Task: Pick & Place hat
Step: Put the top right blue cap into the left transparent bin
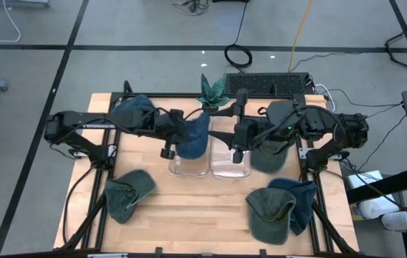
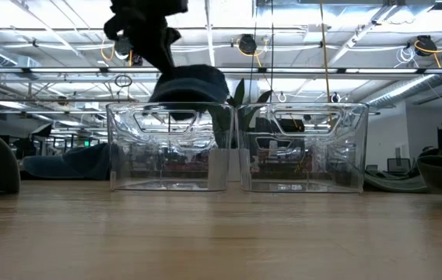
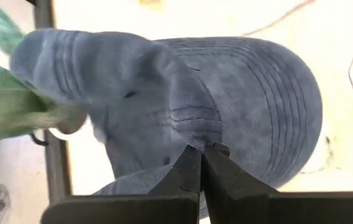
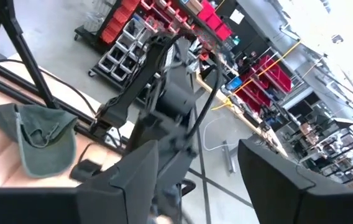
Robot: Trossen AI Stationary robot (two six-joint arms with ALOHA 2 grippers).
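Over the wooden table, two clear bins stand side by side, both seemingly empty. The left gripper is clamped on a blue hat, which hangs just above the left bin, not yet released. The right gripper waits over the right bin, fingers spread. Green hats and more blue ones remain on the table, so most placing is judged still ahead.

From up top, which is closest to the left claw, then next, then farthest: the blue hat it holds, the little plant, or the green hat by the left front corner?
1. Blue hat, in the left claw, over the left bin.
2. Little plant, at the back edge.
3. Green hat, front left.
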